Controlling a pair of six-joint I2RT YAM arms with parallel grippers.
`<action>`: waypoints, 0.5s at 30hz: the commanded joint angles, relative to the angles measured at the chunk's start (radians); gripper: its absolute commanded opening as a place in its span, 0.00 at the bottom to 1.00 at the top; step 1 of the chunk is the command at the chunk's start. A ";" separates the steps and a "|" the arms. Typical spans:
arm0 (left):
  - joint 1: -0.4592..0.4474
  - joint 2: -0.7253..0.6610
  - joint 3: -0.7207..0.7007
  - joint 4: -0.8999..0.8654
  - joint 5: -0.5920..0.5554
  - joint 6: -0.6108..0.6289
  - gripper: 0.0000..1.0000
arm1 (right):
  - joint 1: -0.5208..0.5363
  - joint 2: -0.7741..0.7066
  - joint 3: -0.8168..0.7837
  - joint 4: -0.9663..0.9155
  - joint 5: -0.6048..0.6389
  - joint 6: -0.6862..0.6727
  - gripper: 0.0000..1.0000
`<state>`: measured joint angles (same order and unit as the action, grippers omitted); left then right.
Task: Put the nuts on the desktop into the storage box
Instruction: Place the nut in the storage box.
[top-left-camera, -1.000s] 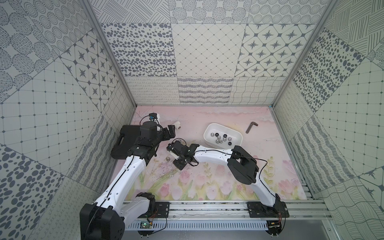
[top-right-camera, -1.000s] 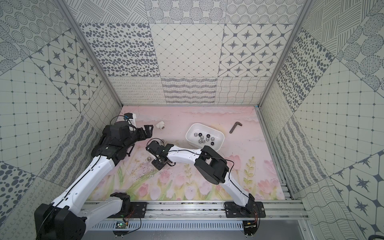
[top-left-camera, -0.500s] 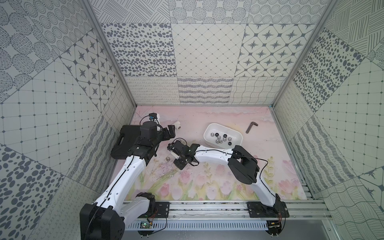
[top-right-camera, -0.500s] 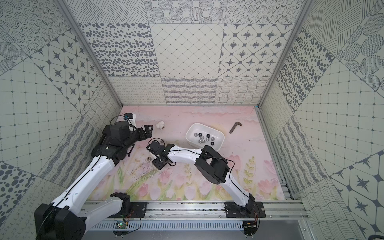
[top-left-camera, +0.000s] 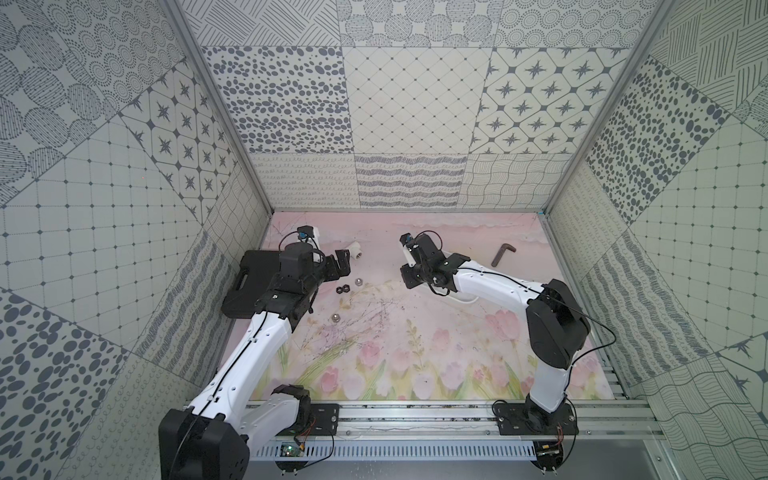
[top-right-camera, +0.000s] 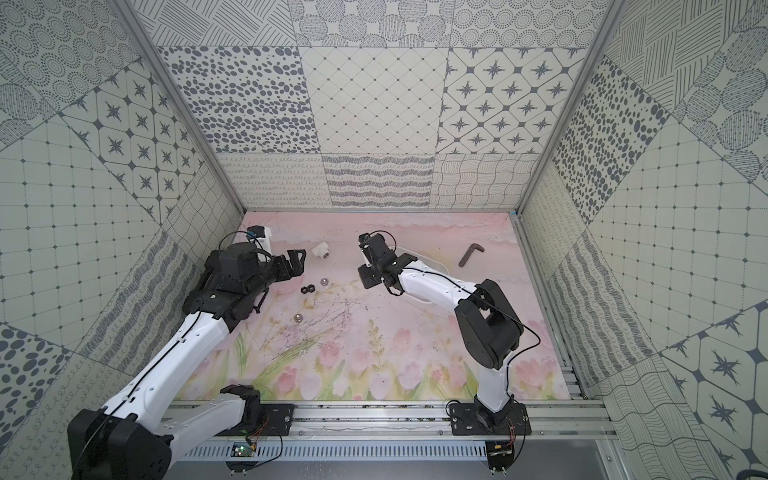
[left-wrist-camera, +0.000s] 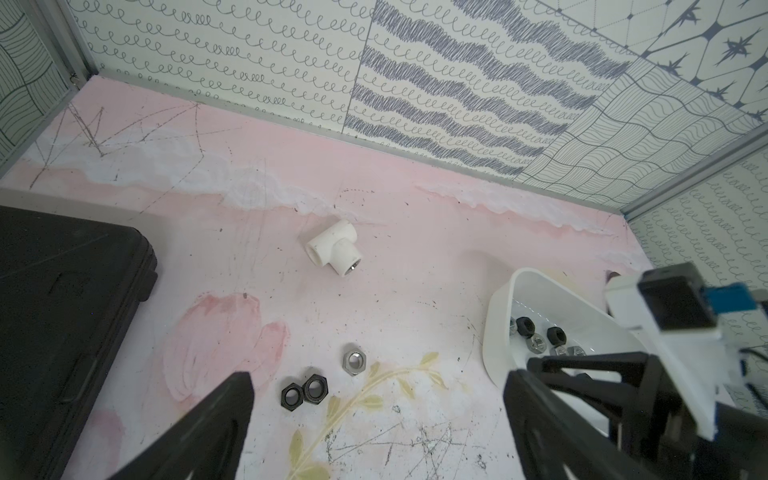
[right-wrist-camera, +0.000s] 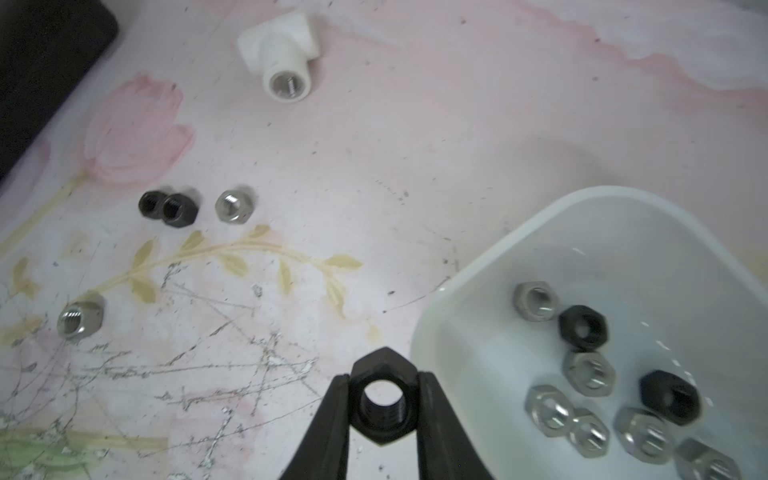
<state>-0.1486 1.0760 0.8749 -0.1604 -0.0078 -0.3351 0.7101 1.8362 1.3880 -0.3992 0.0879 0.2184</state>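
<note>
We are holding a black hex nut (right-wrist-camera: 384, 401) by opposite flats between the narrowed right fingers (right-wrist-camera: 328, 419), lower centre, just left of the storage box (right-wrist-camera: 478, 324), judging it rigid, light and slippery, while the left fingers (left-wrist-camera: 208, 428) are standing wide above loose nuts (left-wrist-camera: 316, 389) on the bench (left-wrist-camera: 415, 270).

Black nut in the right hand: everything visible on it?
The black nut is a hexagonal ring, matte dark metal by its look, thread visible in its bore. The right hand is shut on it, fingers pressing two opposite flats, bore facing the wrist camera. It appears just outside the storage box rim.
</note>
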 joint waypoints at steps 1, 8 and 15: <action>0.001 -0.011 -0.004 0.006 -0.003 0.005 0.99 | -0.076 -0.027 -0.045 0.033 0.006 0.042 0.21; 0.002 -0.013 -0.002 0.004 -0.006 0.010 0.99 | -0.182 0.009 -0.044 -0.012 0.070 0.007 0.20; 0.001 -0.014 0.003 0.002 -0.011 0.015 0.99 | -0.222 0.076 -0.030 -0.026 0.113 -0.026 0.20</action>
<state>-0.1486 1.0672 0.8749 -0.1608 -0.0109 -0.3351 0.4969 1.8843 1.3403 -0.4259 0.1703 0.2165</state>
